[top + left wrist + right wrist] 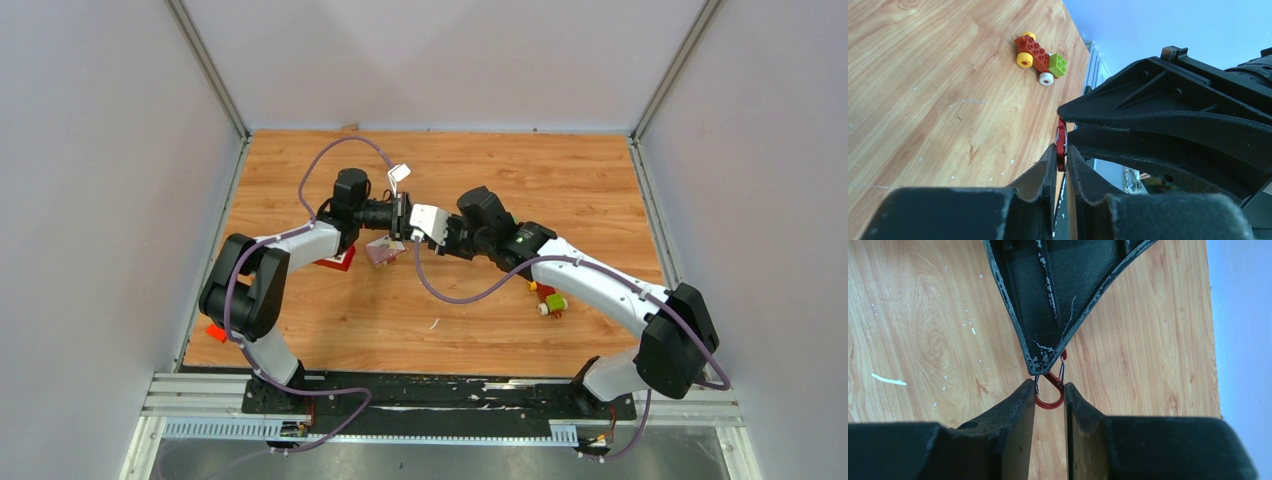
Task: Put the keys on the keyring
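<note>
The keyring (1050,403), a small red wire loop, hangs in the air above the wooden table. My right gripper (1049,386) is shut on it, one fingertip against each side of the loop. My left gripper (1062,148) comes in from the opposite side and pinches the same keyring (1061,142), seen edge-on between its pads. The two grippers meet tip to tip over the table's middle (410,224). The keys show in no view.
A red, yellow and green toy block cluster (549,300) (1040,54) lies on the table under the right arm. A red box (337,261) and a pinkish item (383,250) sit below the left gripper. Grey walls enclose the table.
</note>
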